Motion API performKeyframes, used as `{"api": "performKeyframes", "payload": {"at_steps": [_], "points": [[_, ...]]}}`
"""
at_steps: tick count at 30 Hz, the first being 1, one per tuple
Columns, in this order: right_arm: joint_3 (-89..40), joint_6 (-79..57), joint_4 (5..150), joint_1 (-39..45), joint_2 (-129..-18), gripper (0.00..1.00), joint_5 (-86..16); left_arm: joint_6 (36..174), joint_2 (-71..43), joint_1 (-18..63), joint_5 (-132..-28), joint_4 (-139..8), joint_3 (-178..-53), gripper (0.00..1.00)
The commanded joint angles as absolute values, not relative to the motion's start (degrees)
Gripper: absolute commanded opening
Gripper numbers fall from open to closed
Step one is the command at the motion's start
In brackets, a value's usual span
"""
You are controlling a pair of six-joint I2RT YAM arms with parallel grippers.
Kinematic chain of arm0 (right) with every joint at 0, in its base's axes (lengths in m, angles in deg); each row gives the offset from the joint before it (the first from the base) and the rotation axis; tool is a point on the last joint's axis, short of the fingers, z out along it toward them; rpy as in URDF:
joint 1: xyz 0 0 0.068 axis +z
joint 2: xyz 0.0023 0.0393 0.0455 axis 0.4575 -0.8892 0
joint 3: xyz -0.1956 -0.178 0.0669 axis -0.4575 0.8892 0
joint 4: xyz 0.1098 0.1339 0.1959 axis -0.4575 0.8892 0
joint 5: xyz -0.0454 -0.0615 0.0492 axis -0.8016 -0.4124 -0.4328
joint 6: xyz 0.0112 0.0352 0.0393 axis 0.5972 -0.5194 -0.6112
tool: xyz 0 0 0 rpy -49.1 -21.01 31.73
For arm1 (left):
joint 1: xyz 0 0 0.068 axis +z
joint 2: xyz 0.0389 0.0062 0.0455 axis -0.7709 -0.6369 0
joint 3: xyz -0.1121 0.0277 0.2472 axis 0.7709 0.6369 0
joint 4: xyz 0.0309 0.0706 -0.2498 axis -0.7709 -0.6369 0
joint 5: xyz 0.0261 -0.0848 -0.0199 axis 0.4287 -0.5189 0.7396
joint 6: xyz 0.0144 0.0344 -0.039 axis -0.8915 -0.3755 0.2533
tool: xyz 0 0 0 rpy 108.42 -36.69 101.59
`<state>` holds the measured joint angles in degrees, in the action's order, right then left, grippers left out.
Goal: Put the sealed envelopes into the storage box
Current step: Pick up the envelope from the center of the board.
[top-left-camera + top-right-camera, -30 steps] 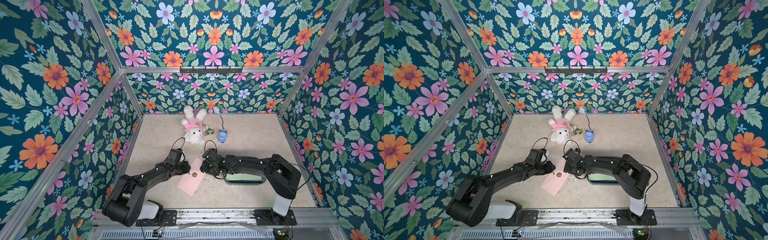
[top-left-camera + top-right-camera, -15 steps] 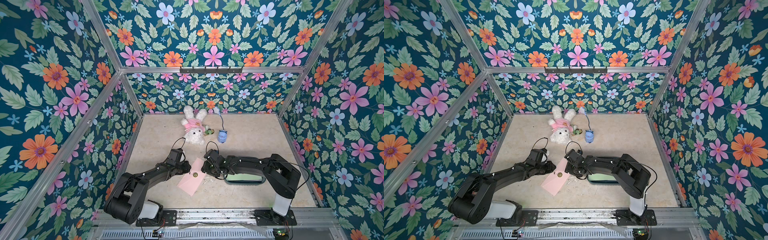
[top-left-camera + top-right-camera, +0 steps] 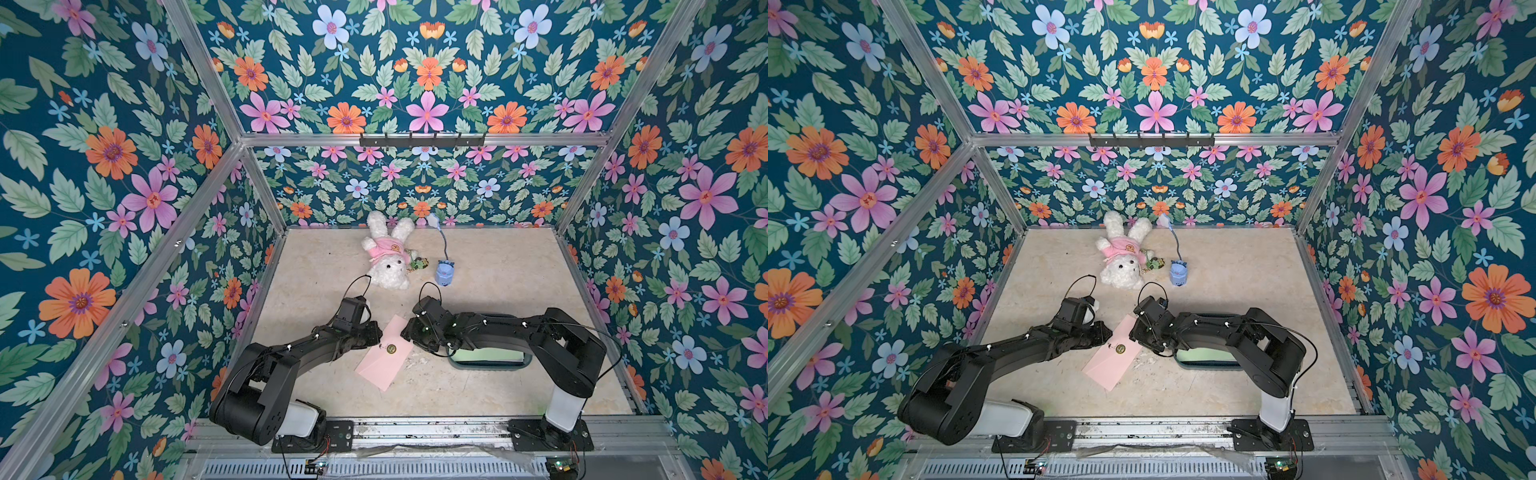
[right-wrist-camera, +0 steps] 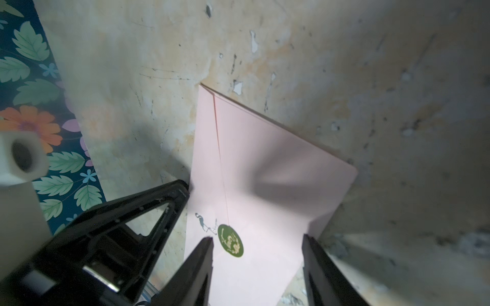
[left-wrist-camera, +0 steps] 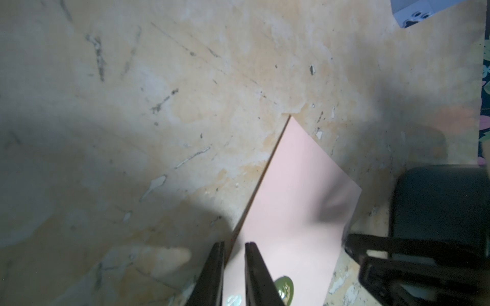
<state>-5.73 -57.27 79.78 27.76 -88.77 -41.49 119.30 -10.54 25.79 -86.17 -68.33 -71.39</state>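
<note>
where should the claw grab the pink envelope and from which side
Pinch the end by the green seal, sliding in low from the storage box side. The pink envelope is thin flat paper: its opposite end rests on the table, and the seal end lies flat too, so there is little room to get under it.

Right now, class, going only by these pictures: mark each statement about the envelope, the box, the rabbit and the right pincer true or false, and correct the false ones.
1. The pink envelope lies inside the storage box. False: it is outside the box, out on the table.
2. The envelope's seal is a round green sticker. True.
3. The plush rabbit wears pink. True.
4. The right pincer is clamped shut. False: its jaws stand apart, over the envelope.
</note>
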Motion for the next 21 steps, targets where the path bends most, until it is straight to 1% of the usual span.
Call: {"api": "performKeyframes", "payload": {"at_steps": [1,4,7,9,12,17,21], "points": [[-5.37,-57.42,81.5,27.88,-87.77,0.58,-43.18,118.8,-8.17,25.82,-84.29,-71.98,-72.15,0.25],[-5.06,-57.4,81.95,27.88,-87.35,0.58,-43.4,118.83,-4.98,25.83,-84.03,-71.66,-73.62,0.23],[-4.64,-57.51,81.88,27.92,-86.86,0.58,-43.62,118.2,-4.47,25.8,-86.81,-70.73,-75.21,0.17],[-4.66,-57.51,82.18,27.92,-86.89,0.58,-43.61,118.22,-5.97,25.82,-90.43,-69.61,-75.82,0.12],[-4.25,-57.76,81.83,27.97,-86.63,0.58,-43.62,118.0,-8.55,25.83,-92.48,-69.74,-76.34,0.06],[-4.21,-57.73,82.16,27.97,-86.56,0.58,-43.62,116.65,-13.64,25.83,-90.95,-72.8,-78.21,0.01],[-3.48,-57.86,81.52,27.97,-85.83,0.58,-43.65,117.39,-15.51,25.83,-90.44,-72.0,-77.32,0.02]]}}
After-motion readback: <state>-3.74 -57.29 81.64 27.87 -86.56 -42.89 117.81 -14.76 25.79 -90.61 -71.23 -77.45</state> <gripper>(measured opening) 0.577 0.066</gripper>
